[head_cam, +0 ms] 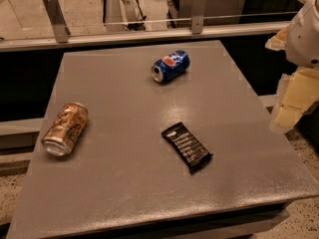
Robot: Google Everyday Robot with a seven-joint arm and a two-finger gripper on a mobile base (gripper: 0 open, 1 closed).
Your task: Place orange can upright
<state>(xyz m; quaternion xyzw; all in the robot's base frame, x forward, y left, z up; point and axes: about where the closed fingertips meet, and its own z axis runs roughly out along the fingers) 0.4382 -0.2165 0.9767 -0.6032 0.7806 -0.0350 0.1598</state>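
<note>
"The orange can (65, 129), that orange-gold aluminium drink tin with swirling graphics: where is it?"

"At the left of the frame. It lies on its side on the flat grey table (129, 193), one silver end toward the lower left, near the table's left edge."

"And the gripper (293, 103)?"

"At the right edge of the frame, a cream and white bulk off the table's right side, well apart from the can. It is wide open."

"How should I take it?"

"I'd have you close across the round body near its middle, swing it onto one silver end, and let go only once it sits flat. It will likely roll if nudged, so don't push it leftward."

"Room?"

"Plenty. Cross the bare middle, between the blue Pepsi can (170, 65) lying at upper centre and the flat black snack bar (187, 147)."
</note>
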